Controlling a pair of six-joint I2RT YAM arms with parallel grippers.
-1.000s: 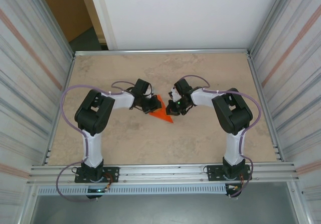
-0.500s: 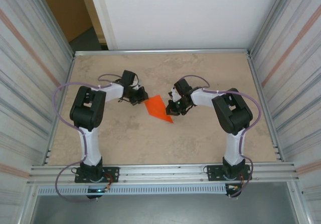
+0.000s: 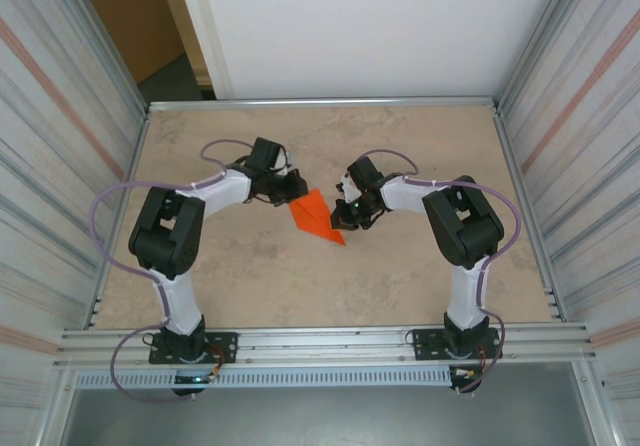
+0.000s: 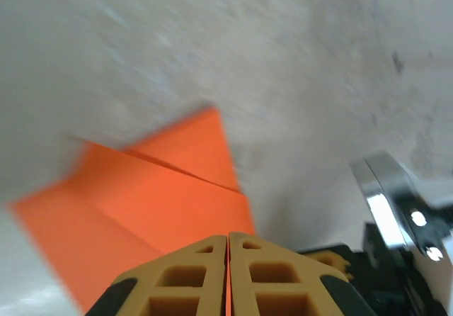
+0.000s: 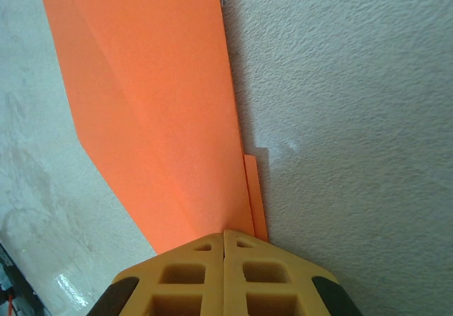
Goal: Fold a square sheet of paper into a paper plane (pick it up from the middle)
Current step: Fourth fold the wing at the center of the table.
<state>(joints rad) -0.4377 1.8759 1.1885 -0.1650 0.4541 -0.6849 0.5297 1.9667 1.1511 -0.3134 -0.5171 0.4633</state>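
left gripper (image 3: 293, 194) jaws closed, tips raised near the edge of folded orange paper (image 3: 316, 216) | paper flat on table (image 3: 250, 286) between both grippers; likely light, floppy, slides and creases easily; best pinched at a thin edge | right gripper (image 3: 347, 213) closed, tips on paper's edge, grip unclear

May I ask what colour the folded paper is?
The paper is plain bright orange, clearest in the right wrist view.

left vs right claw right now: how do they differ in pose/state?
Position: left claw hovers near the far-left corner of the orange paper; right claw sits on its right edge, nearer the pointed near end. Heading: left claw points rightward, right claw points leftward, so they face each other across the sheet. Shared: both are shut, but only the right one's tips are down at the paper.
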